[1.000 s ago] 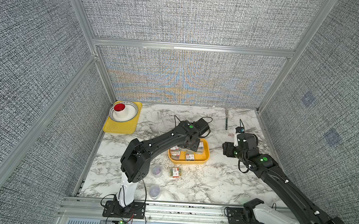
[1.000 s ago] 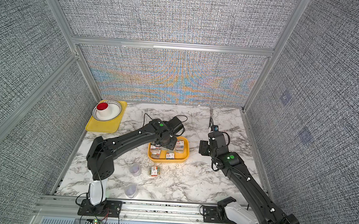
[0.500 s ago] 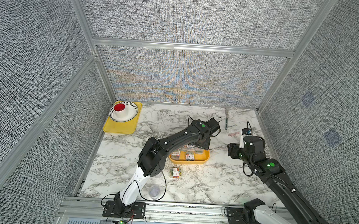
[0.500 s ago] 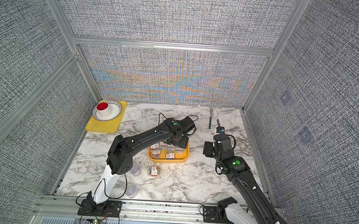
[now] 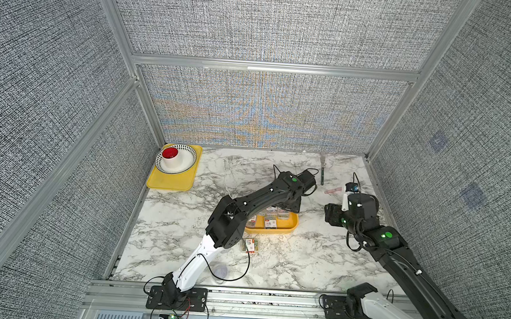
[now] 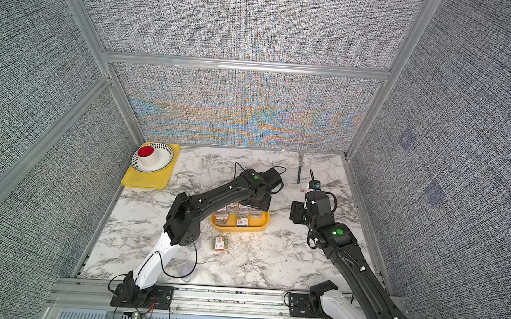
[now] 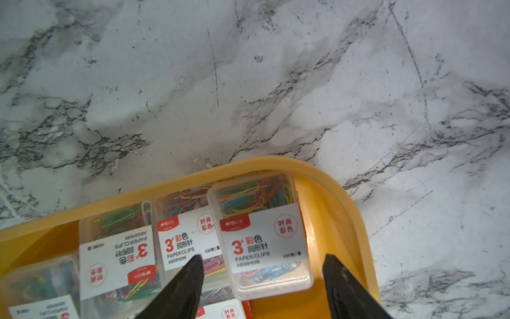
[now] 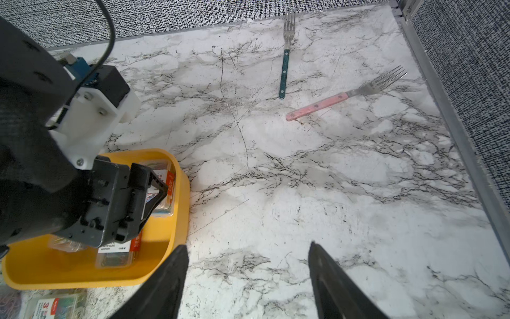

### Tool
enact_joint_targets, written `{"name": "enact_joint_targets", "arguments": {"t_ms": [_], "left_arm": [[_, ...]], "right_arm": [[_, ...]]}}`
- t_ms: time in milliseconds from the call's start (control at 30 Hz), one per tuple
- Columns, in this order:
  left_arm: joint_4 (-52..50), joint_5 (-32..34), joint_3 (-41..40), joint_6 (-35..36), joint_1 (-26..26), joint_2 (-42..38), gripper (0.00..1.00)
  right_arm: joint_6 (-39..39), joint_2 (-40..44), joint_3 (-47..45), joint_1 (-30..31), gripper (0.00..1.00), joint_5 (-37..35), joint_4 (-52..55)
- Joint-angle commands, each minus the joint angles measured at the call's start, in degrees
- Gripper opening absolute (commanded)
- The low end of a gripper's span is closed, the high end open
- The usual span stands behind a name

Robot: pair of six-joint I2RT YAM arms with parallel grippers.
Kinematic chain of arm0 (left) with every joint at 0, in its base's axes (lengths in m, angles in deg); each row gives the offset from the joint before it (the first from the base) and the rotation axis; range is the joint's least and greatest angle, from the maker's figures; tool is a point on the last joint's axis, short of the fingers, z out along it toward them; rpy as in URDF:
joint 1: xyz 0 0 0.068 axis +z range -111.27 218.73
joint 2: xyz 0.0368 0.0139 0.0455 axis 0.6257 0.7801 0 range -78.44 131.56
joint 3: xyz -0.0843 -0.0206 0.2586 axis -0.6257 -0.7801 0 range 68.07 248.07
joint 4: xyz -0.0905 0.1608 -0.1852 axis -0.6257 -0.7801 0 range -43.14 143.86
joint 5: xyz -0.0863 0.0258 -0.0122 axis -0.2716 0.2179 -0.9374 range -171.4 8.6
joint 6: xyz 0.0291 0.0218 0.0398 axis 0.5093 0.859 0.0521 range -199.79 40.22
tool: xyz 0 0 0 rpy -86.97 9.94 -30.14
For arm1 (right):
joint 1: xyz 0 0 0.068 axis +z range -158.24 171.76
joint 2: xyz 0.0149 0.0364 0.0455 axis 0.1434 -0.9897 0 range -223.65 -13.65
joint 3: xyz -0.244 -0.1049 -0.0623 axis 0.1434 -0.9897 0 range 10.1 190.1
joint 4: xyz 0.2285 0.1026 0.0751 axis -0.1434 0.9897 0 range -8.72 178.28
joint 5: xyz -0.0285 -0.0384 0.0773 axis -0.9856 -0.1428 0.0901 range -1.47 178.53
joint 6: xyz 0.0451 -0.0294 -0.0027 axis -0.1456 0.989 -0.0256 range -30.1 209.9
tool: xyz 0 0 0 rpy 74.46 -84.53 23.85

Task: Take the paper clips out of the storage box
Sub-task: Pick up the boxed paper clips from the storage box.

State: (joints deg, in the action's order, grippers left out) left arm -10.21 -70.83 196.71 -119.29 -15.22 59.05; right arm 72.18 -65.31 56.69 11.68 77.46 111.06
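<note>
Unloading looks partway done: one pack [image 5: 250,245] lies on the tabletop [image 5: 302,260] just near of the box [image 5: 292,228], a round tub [image 6: 185,268] sits nearer the front edge, and several more packs lie inside the box.

The step in hand appears to be the grasp of the next one. The left hand [image 7: 263,262] hangs over the far right corner of the box. Its jaws are apart and straddle the corner pack [image 7: 262,240], with one fingertip toward the box wall and the other over the label of the neighbour [image 7: 187,240]. I see no contact with the corner pack, so nothing is held.

The next move calls for a straight descent. One finger has to slip into the gap beside the wall and the other beside the corner pack, which sits higher than its neighbour and leaves room there. Then it should close across the pack, lift clear of the rim and carry it to bare tabletop.

The right hand [image 8: 248,248] is wide and empty, over bare tabletop to the right of the box.
</note>
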Motion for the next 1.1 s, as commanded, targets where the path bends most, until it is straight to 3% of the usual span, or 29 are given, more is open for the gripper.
{"name": "enact_joint_targets", "arguments": {"t_ms": [0, 333, 700, 900, 1067], "left_arm": [[-0.9, 0.6, 0.7, -0.6, 0.0, 1.1, 0.71], [-0.8, -0.9, 2.2, -0.2, 0.1, 3.3, 0.65], [-0.1, -2.5, 2.3, 0.4, 0.1, 2.2, 0.5], [-0.6, -2.8, 2.3, 1.5, -0.4, -2.8, 0.44], [-1.1, -0.2, -0.9, 4.2, -1.6, -12.3, 0.44]], "right_arm": [[0.6, -0.5, -0.3, -0.1, 0.72, 1.1, -0.8], [0.8, -0.5, -0.3, -0.4, 0.72, 2.0, -1.3], [0.9, -1.2, -0.2, -0.4, 0.71, 2.6, -1.2], [0.6, -1.3, 1.7, -0.4, 0.7, 3.2, 0.3], [0.2, -1.0, 4.4, -0.4, 0.69, 3.0, 2.5]]}}
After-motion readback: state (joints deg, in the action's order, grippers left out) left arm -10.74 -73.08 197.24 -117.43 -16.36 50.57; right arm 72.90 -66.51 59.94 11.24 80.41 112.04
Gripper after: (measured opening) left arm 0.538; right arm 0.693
